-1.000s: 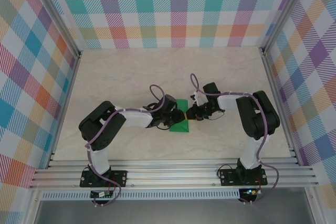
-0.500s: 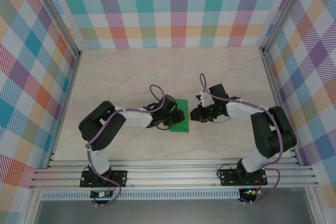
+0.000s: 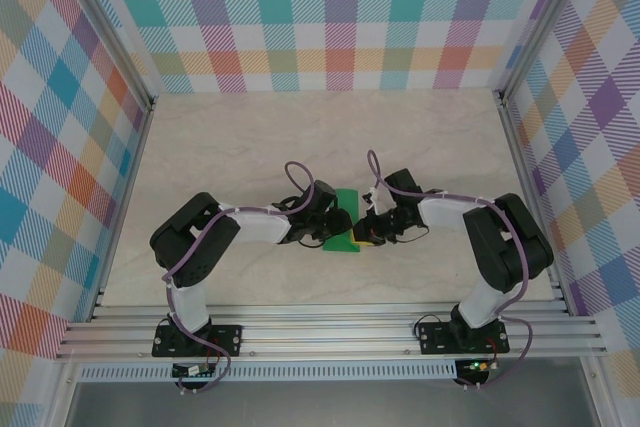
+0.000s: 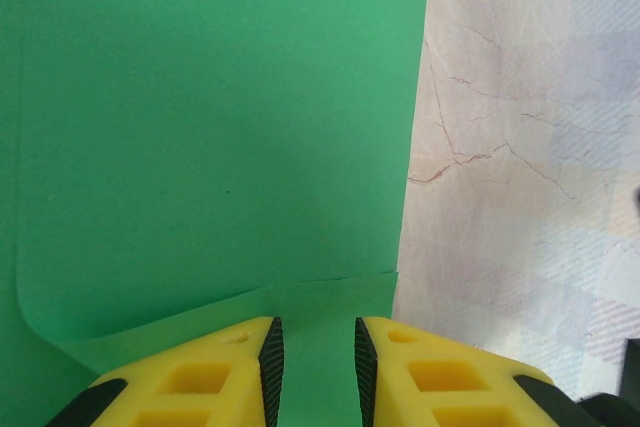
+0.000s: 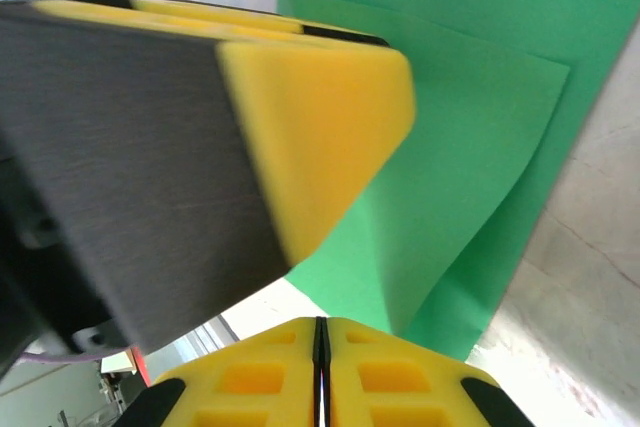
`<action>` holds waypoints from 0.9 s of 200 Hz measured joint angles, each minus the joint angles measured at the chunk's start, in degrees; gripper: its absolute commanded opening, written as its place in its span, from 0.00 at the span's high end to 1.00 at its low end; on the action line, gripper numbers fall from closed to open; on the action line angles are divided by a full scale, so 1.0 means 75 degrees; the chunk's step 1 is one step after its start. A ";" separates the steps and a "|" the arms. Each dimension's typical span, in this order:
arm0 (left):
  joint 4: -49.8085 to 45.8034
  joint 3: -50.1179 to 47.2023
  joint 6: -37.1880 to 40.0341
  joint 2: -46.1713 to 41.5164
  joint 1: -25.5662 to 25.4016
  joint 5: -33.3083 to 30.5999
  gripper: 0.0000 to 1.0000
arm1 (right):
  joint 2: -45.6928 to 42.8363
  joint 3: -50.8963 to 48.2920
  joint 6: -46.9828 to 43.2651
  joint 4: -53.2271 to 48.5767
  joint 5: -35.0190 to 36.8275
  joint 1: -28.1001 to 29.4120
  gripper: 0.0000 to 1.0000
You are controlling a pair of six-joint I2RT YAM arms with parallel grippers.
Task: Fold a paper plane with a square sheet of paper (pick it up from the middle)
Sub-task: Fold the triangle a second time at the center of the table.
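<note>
This was a robot lab, with a small test booth built for machines. A black left robot arm (image 3: 200,237) and a black right robot arm (image 3: 495,232), both with thin purple wires (image 3: 290,165), were bolted to long silver metal rails (image 3: 330,332). A flat pale stone-look table (image 3: 250,137) lay under them. Silver metal posts (image 3: 120,57) held up bright checked walls of many colours (image 3: 340,17) on three sides

Nothing can be read: no text, label, brand, number or sign. The green square sheet of paper (image 4: 200,127) is plain, the desk (image 4: 520,147) shows only marble veining, and the far wall (image 3: 340,17) only coloured checks.
</note>
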 measured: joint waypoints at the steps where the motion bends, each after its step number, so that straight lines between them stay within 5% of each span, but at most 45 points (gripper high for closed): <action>1: 0.0000 0.0000 0.0000 0.0000 0.0000 0.0000 0.71 | 0.0015 0.0000 0.0003 0.0006 0.0006 0.0000 0.89; 180: 0.0000 0.0000 0.0003 0.0000 -0.0003 0.0003 0.71 | 0.0230 -0.0099 -0.0006 -0.0527 0.0851 0.0015 0.88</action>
